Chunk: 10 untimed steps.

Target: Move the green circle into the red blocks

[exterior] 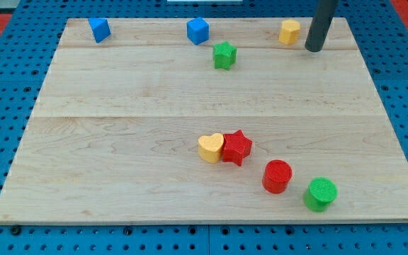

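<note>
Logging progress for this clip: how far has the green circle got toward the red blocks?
Done: the green circle already sits close to the red circle, at its lower right, with a small gap showing.
In hand: nothing; my tip is at the view's top right beside the yellow block, far from the green circle.
Left: bring the tip down and push the circle left against the red circle, toward the red star.
</note>
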Available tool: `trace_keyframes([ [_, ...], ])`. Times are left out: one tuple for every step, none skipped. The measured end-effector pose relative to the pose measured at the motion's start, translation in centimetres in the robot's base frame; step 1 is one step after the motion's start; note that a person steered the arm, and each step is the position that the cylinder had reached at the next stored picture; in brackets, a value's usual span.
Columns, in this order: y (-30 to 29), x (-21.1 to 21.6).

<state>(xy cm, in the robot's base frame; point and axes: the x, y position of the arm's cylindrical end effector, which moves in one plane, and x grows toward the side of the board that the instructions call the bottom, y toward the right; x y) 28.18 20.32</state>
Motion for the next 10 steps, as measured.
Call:
trace_keyframes([
  [-0.7,1.5],
  [-3.1,4.9],
  [-5.5,9.1],
  [-3.4,13.2],
  [1.9,21.5],
  [1.2,31.7],
  [-4.9,32.0],
  [-12.0,27.0],
  [-15.9,22.1],
  [-18.3,24.4],
])
